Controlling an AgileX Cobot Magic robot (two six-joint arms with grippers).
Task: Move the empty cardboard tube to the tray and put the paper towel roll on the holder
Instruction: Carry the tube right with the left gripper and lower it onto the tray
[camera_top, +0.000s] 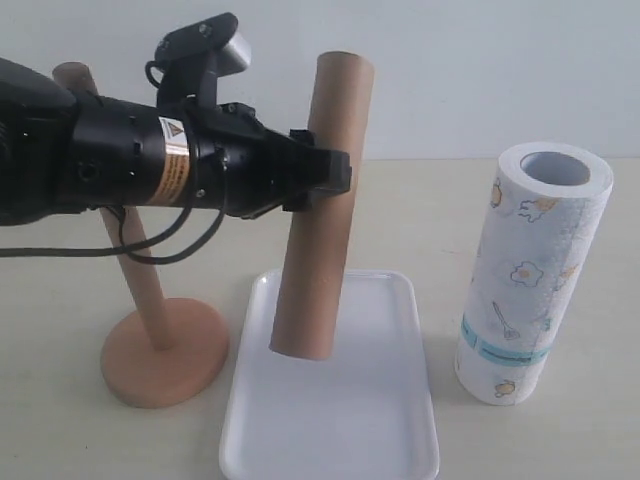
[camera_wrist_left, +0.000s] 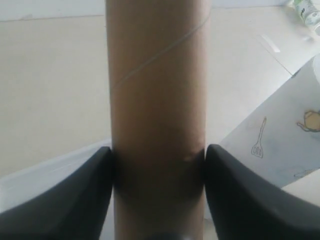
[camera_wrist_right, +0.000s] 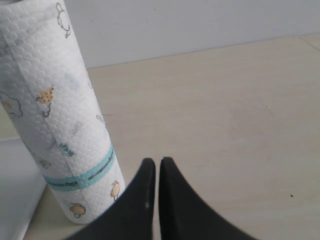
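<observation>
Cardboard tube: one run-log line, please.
left gripper: shut on cardboard tube, tilted above tray | holder: bare | paper towel roll: standing | right gripper: shut, empty

The black two-fingered right gripper (camera_wrist_right: 157, 162) has its jaws pressed together, gripping nothing. Just beside it, a white embossed, teal-banded paper towel roll (camera_wrist_right: 55, 115) stands on end on the beige tabletop (camera_wrist_right: 225, 110).

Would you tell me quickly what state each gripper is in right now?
Left gripper: closed on the empty cardboard tube.
Right gripper: closed, holding nothing.
</observation>
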